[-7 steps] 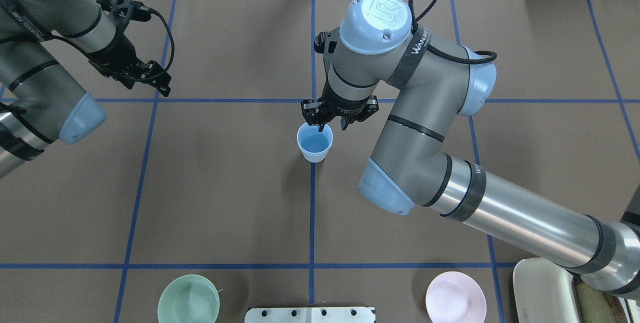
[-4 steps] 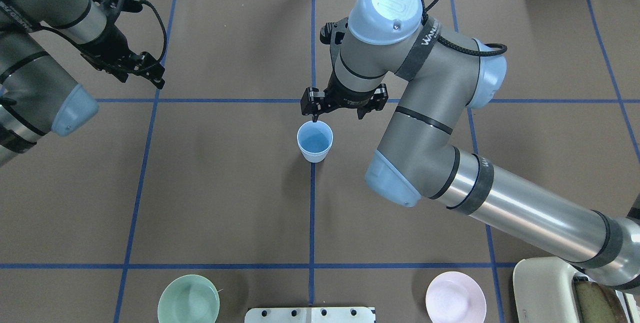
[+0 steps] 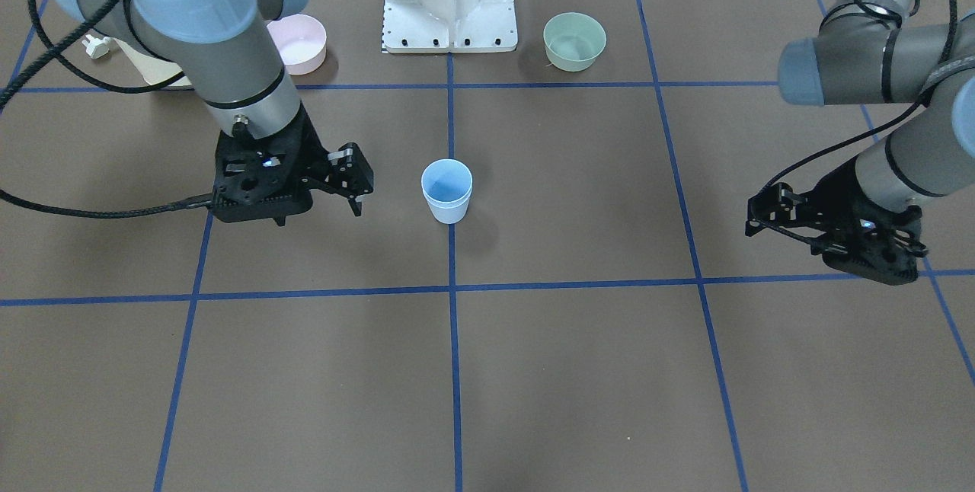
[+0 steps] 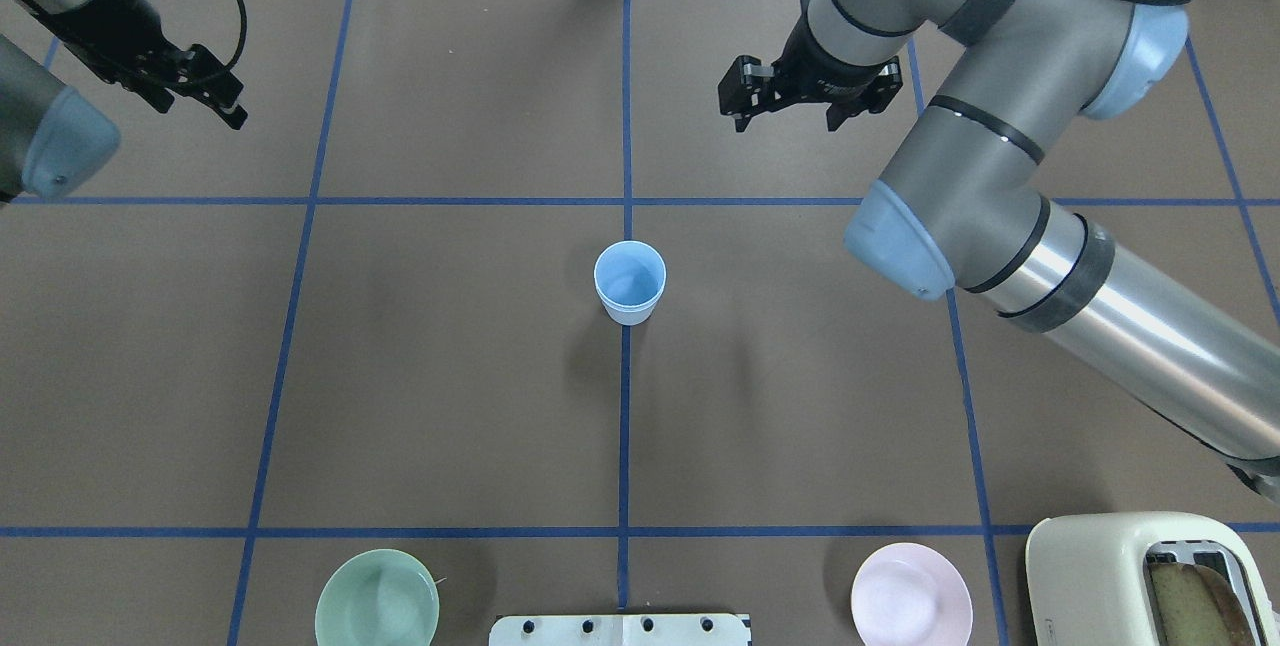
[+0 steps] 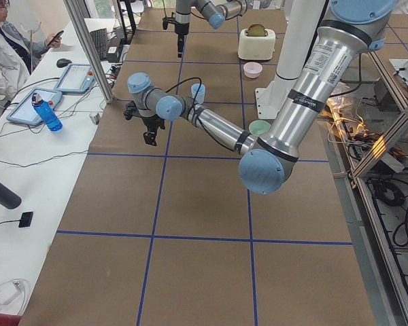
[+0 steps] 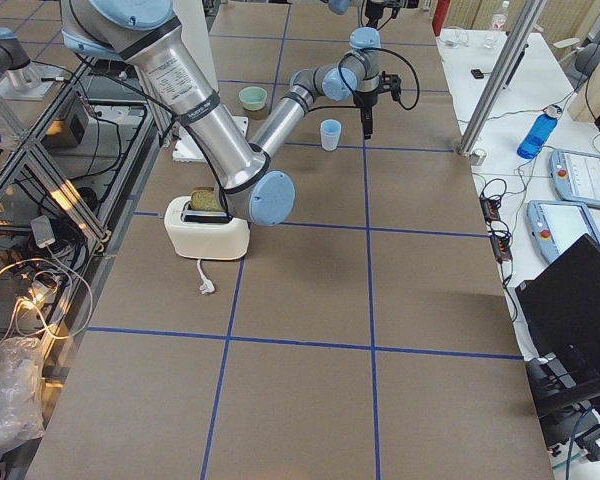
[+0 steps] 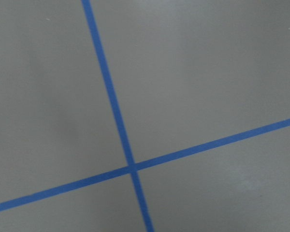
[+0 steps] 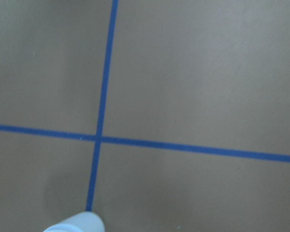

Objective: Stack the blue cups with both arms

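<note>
One pale-blue cup (image 4: 630, 283) stands upright on the blue line down the table's middle, also in the front view (image 3: 446, 191). It has a second rim line just below its rim, like a cup nested in another; I cannot tell for sure. My right gripper (image 4: 787, 116) is open and empty, raised beyond and to the right of the cup, and shows in the front view (image 3: 320, 206). My left gripper (image 4: 200, 111) is open and empty at the far left, and shows in the front view (image 3: 829, 243). The cup's rim (image 8: 75, 223) shows at the bottom edge of the right wrist view.
A green bowl (image 4: 377, 611) and a pink bowl (image 4: 911, 606) sit at the near edge, either side of the white base plate (image 4: 620, 629). A cream toaster (image 4: 1120, 566) holding bread stands at the near right corner. Blue tape lines grid the brown table.
My right gripper has left the cup's rim, moving up, away and to the right. My left gripper has drawn back farther to the far left. The cup has not moved.
</note>
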{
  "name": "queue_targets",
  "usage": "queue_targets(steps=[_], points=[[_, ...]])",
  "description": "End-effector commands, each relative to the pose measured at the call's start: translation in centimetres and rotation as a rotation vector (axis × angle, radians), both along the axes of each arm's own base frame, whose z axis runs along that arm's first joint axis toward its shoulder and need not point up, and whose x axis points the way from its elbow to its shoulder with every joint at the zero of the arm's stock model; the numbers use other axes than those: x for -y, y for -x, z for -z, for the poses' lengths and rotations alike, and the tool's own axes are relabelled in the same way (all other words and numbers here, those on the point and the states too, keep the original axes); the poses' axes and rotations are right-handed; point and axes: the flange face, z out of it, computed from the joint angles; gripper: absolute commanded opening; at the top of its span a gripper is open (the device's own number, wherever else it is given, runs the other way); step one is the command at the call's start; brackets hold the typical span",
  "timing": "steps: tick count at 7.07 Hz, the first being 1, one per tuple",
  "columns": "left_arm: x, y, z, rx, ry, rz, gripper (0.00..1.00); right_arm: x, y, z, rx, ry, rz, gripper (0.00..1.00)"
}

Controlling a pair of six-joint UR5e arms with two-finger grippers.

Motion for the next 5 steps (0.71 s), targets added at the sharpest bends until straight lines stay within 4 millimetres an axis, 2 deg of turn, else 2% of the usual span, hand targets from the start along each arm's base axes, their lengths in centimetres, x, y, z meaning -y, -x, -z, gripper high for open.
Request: queue_targets(steps=[1,2,3,4,5], points=[[1.5,7.5,-2.1,0.047,-0.029,-0.050,0.98,3.8,-9.2,-5.9,-0.022,0.083,-0.100,1.00],[1.4,11.0,-4.7,0.068,-0.038,-0.079,0.98,4.9,-13.8,-8.9,-0.029,0.079,-0.076,1.00],[2.0,15.1,-7.9,0.072,-0.034,-0.072,0.98,5.5,-18.7,-13.9,-0.071,0.069,-0.049,1.00],[1.9,17.9,-10.4,0.077,-0.036,-0.078,0.98,5.2,-22.6,-18.2,-0.108,0.097,-0.063,1.00],[1.4,20.7,-12.7,0.080,-0.035,-0.073,0.98,4.5,-25.9,-21.7,-0.124,0.146,-0.103,1.00]])
